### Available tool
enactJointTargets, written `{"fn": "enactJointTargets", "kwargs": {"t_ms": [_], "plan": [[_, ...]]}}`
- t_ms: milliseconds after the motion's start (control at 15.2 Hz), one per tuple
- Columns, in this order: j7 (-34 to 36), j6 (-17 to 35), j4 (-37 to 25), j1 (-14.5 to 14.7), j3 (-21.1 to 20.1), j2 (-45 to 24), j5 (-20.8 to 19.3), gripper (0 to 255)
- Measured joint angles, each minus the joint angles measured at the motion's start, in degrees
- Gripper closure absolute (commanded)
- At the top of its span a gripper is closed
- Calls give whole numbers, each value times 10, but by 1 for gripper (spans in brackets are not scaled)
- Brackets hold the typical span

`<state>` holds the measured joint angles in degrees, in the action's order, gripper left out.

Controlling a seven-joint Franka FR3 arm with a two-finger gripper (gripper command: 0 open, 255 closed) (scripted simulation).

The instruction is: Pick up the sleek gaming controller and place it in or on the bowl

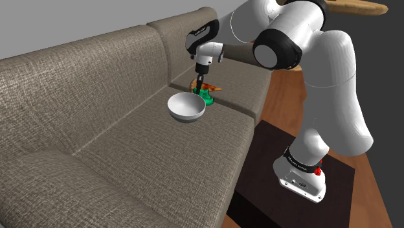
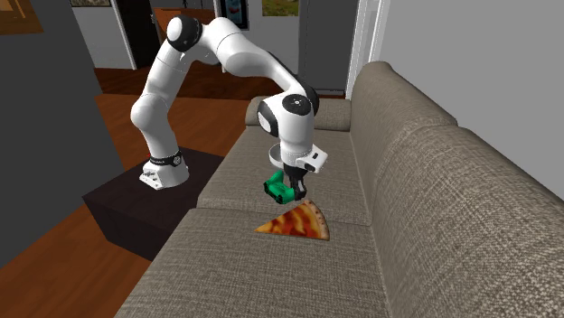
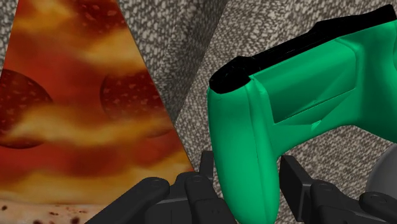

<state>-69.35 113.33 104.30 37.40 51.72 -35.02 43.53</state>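
ITEM: gaming controller [image 3: 273,108]. Glossy green shell with a black band along its top edge and one recessed panel on the back. The wrist view shows one handle running down between the fingers [image 3: 207,168].

HOLDER: black gripper [image 3: 251,172], closed on that handle with a finger pressed to each side. Whether the controller is clear of the cushion cannot be told.

LOCATION: on the grey-brown sofa [image 1: 129,149]. In the shoulder view the controller [image 1: 207,97] is at 2 o'clock of the white bowl [image 1: 186,116] and just beside it, under the gripper [image 1: 202,89].

NEIGHBOUR: pizza slice [image 3: 70,108], lying flat just beside the controller. It is at 5 o'clock of the controller in the second exterior view [image 2: 294,221].

EDGES AND ROOM: a seam between seat cushions runs close by the bowl and controller. The backrest rises at 10 o'clock of the bowl. Open seat stretches away at 7 o'clock, and the front edge of the seat lies at 4 o'clock.

VIEW NOTES: the shoulder view shows the bowl's upturned rim. In it the pizza slice [image 1: 213,87] is only slightly hidden behind the gripper. The second exterior view shows the whole slice and the controller [image 2: 280,189] side-on at the gripper [image 2: 294,191].
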Motion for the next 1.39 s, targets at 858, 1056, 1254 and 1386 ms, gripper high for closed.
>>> {"fn": "enactJointTargets", "kwargs": {"t_ms": [858,1056,1254,1386], "plan": [[24,-33,-13,16,25,33,-33,255],[34,-47,-21,20,33,44,-44,255],[44,-63,-29,26,42,58,-58,255],[49,-74,-37,27,46,64,-64,255]]}}
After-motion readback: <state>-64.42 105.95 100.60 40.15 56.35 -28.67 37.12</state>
